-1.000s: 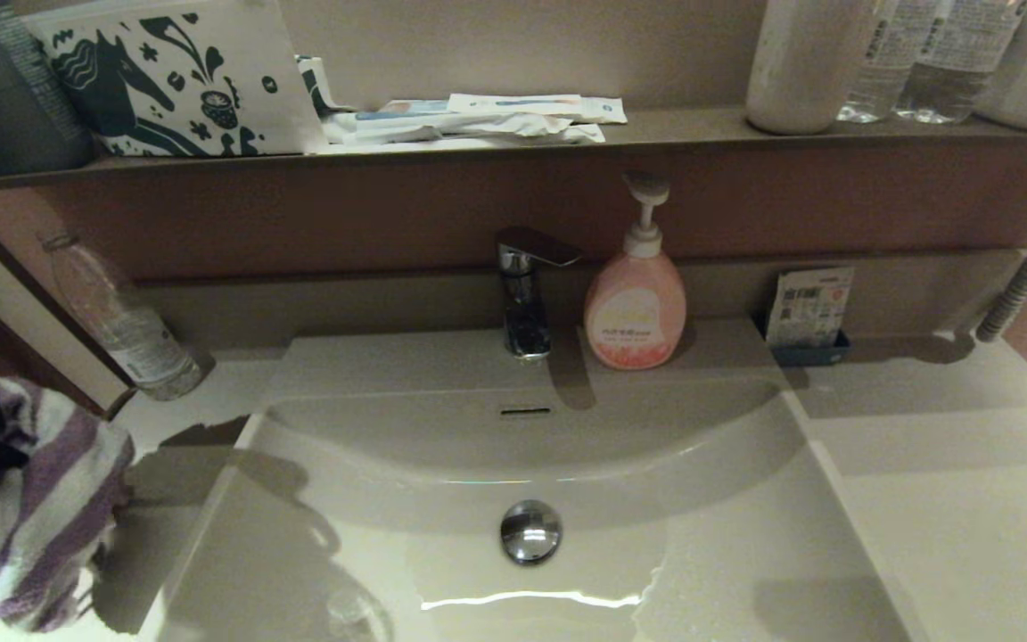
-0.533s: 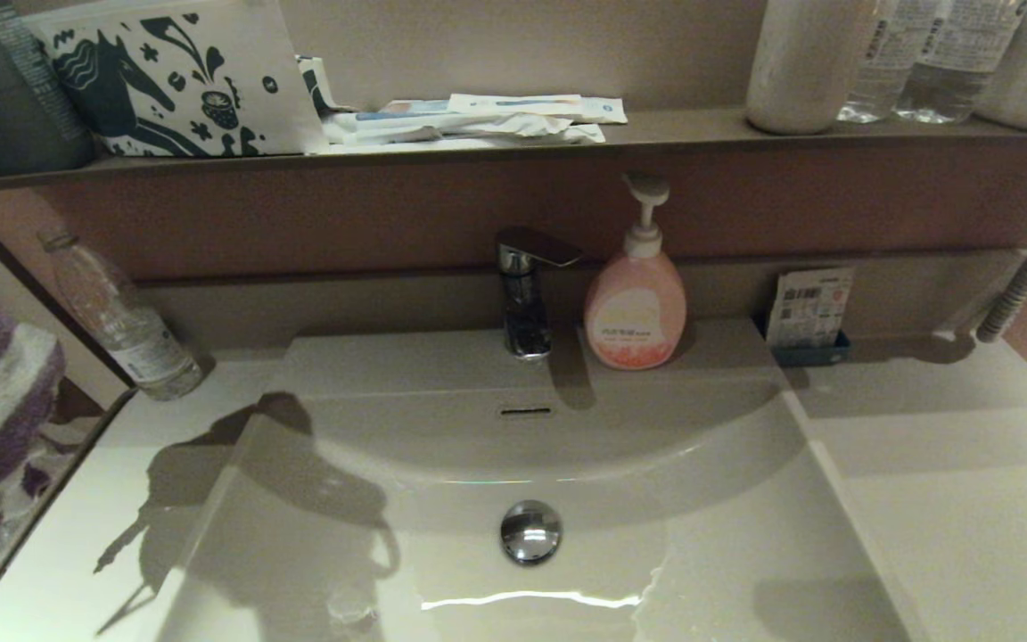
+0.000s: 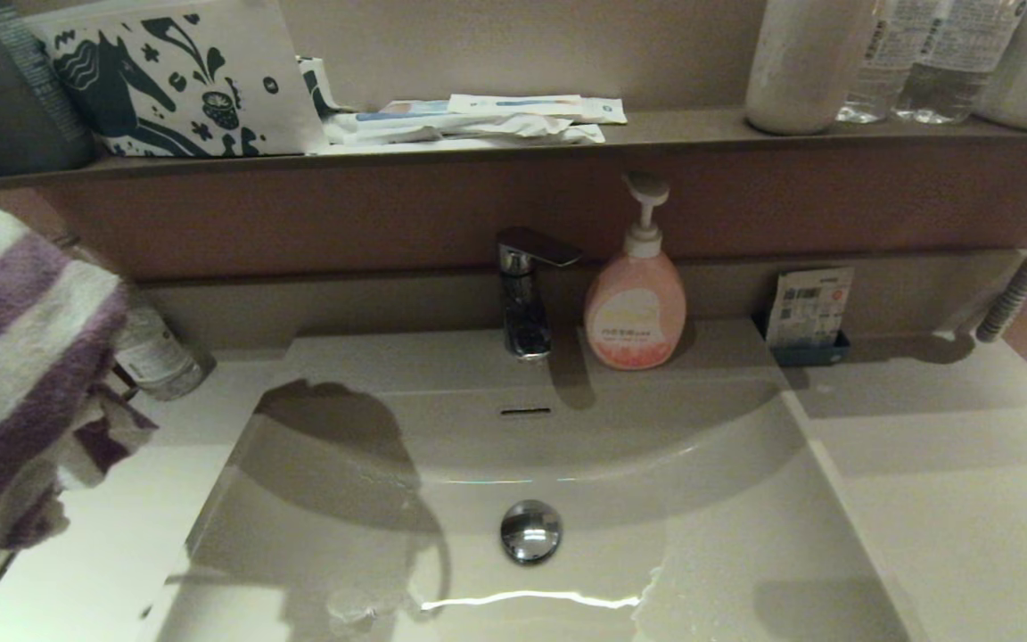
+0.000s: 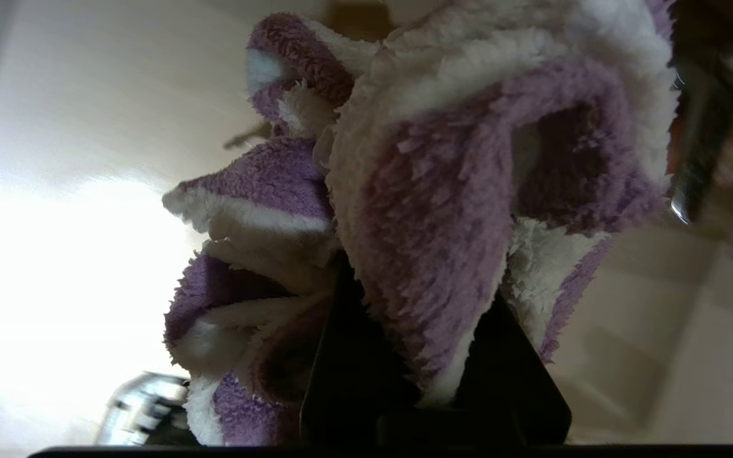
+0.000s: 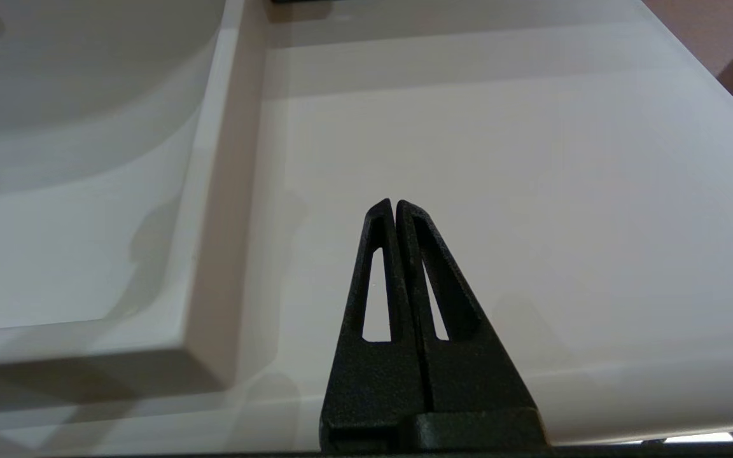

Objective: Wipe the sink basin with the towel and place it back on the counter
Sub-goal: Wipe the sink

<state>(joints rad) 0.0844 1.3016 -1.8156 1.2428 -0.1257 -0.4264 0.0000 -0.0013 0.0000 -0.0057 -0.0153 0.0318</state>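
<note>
The purple and white striped towel (image 3: 19, 374) hangs in the air at the far left, above the left part of the counter (image 3: 94, 553). My left gripper (image 4: 424, 305) is shut on the towel (image 4: 430, 210), which bunches around the black fingers (image 4: 347, 375); the cloth hides the gripper in the head view. The cream-white sink basin (image 3: 656, 499) lies in the middle with its chrome drain plug (image 3: 530, 530) and overflow slot (image 3: 524, 411). My right gripper (image 5: 395, 207) is shut and holds nothing, low over the right part of the counter (image 5: 532, 159), out of the head view.
A chrome faucet (image 3: 522, 290) and a pink soap bottle (image 3: 636, 299) stand behind the basin. A clear bottle (image 3: 152, 357) stands at the back left, partly behind the towel. A small packet holder (image 3: 809, 312) sits at the back right. The brown shelf (image 3: 478, 143) carries bottles, packets and a pouch.
The towel has risen and swung rightward, from low at the left edge to hanging higher and closer to the basin. Its shadow has spread onto the basin's left side.
</note>
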